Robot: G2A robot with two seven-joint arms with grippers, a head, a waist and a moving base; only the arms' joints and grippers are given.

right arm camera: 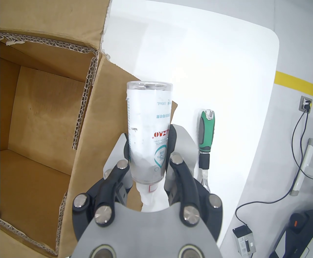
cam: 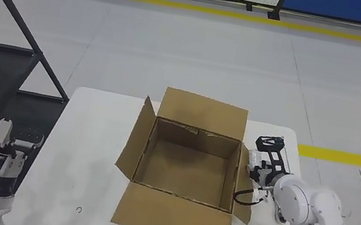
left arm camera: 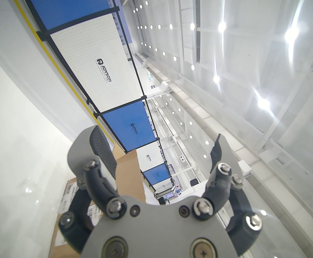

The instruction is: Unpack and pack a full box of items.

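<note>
We see the right gripper (right arm camera: 149, 144) pinching 1 clear, white-labelled plastic bottle (right arm camera: 146, 114) beside the open brown cardboard box (right arm camera: 44, 110); left gripper (left arm camera: 159, 151) spread; 1 green-handled screwdriver (right arm camera: 206, 132) on the white table (right arm camera: 195, 61).

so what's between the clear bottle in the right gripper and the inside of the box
Just the cardboard box's outward-folded side flap, seen in the right wrist view.

Cardboard box (cam: 185, 172) — flaps open, inside bare, centre of frame on the white table (cam: 85, 168). Clear labelled bottle (right arm camera: 148, 136) clamped in the right gripper (right arm camera: 148, 146) jaws beside the box wall. Green-handled tool (right arm camera: 206, 132) flat on the table — right of bottle.
</note>
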